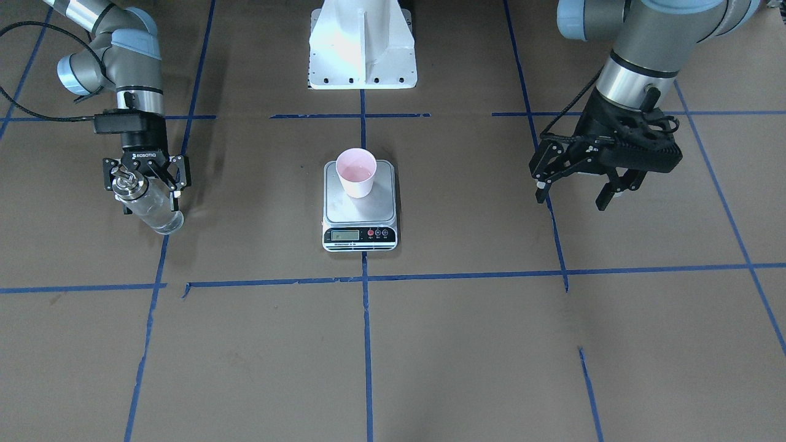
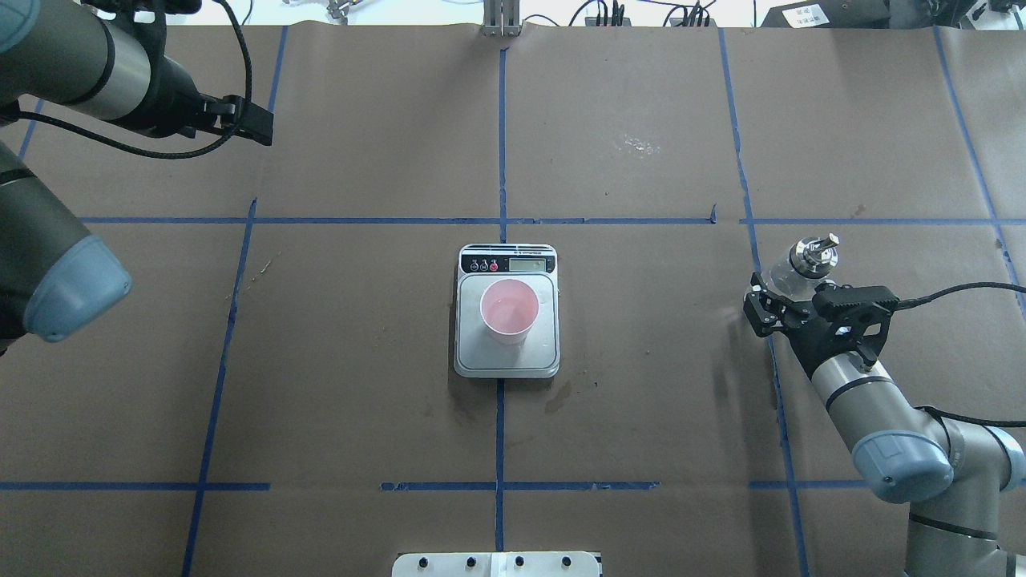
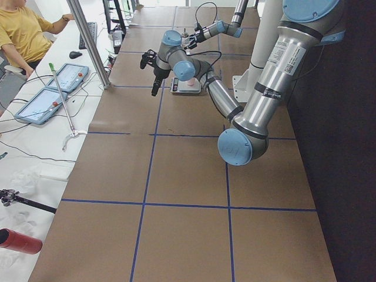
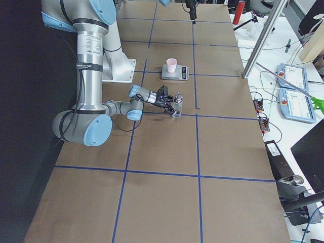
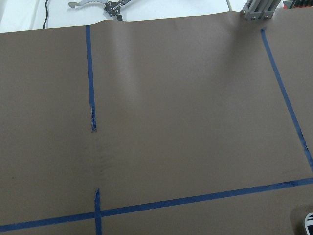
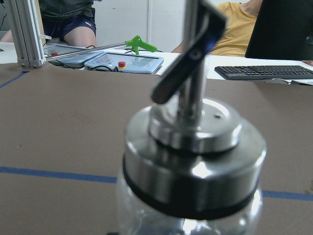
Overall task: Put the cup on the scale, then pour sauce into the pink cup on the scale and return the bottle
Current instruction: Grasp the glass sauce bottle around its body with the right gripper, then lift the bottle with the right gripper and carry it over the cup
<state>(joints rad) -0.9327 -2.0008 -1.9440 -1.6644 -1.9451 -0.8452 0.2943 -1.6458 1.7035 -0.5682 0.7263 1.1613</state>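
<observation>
The pink cup (image 1: 356, 173) stands upright on the steel platform of the scale (image 1: 341, 210) at the table's middle; both also show in the overhead view, the cup (image 2: 509, 309) on the scale (image 2: 473, 353). My right gripper (image 1: 152, 202) reaches in level, its fingers on both sides of the clear glass bottle (image 1: 162, 217). The bottle stands upright at table level, far to the scale's right (image 2: 801, 264). Its metal spout fills the right wrist view (image 6: 193, 147). My left gripper (image 1: 571, 201) is open and empty, held above the table well to the scale's other side.
The robot's white pedestal (image 1: 362, 49) stands behind the scale. Blue tape lines cross the brown paper. An aluminium post (image 4: 260, 38), tablets (image 4: 296, 98) and seated people lie beyond the far edge. The left wrist view shows mostly paper, and the scale's corner (image 5: 307, 224).
</observation>
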